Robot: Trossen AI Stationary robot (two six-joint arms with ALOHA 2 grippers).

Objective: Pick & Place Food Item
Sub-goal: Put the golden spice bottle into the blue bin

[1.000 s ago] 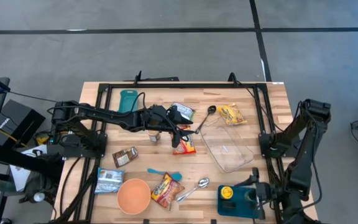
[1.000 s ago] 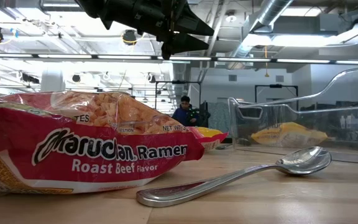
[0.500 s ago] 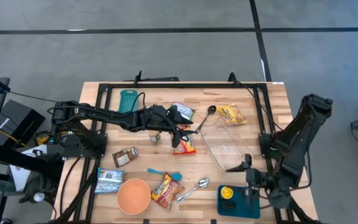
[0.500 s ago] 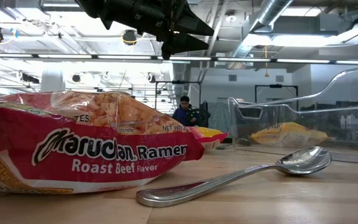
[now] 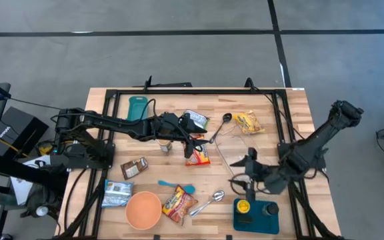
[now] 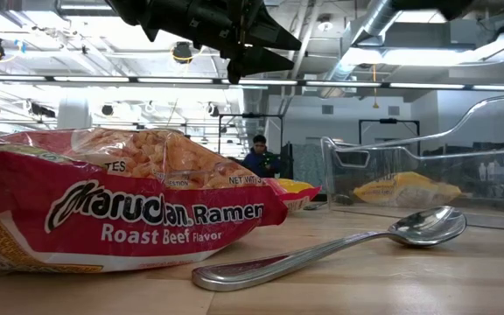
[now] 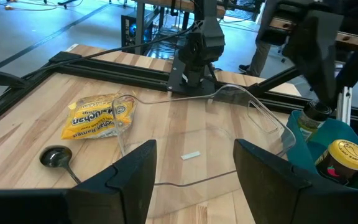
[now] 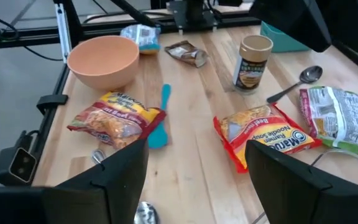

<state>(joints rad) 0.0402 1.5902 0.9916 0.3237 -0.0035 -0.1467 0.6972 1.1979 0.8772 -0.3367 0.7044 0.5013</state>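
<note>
right claw (image 5: pixel 245 175): mine, fingers parted, nothing between them, hanging over the bench (image 5: pixel 292 110) near the clear tub (image 5: pixel 255 170).
left claw (image 5: pixel 193 139): fingers apart and bare, poised above the red ramen packet (image 5: pixel 198 157) mid-bench.
food: that packet lies flat, untouched; a yellow packet (image 5: pixel 248 123) lies beside the tub.
step: approach, nothing picked yet, i judge.
next: drop the left claw square over the packet, then pinch.

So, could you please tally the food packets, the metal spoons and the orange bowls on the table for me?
Packets: 6
Metal spoons: 2
Orange bowls: 1
Total: 9
</note>
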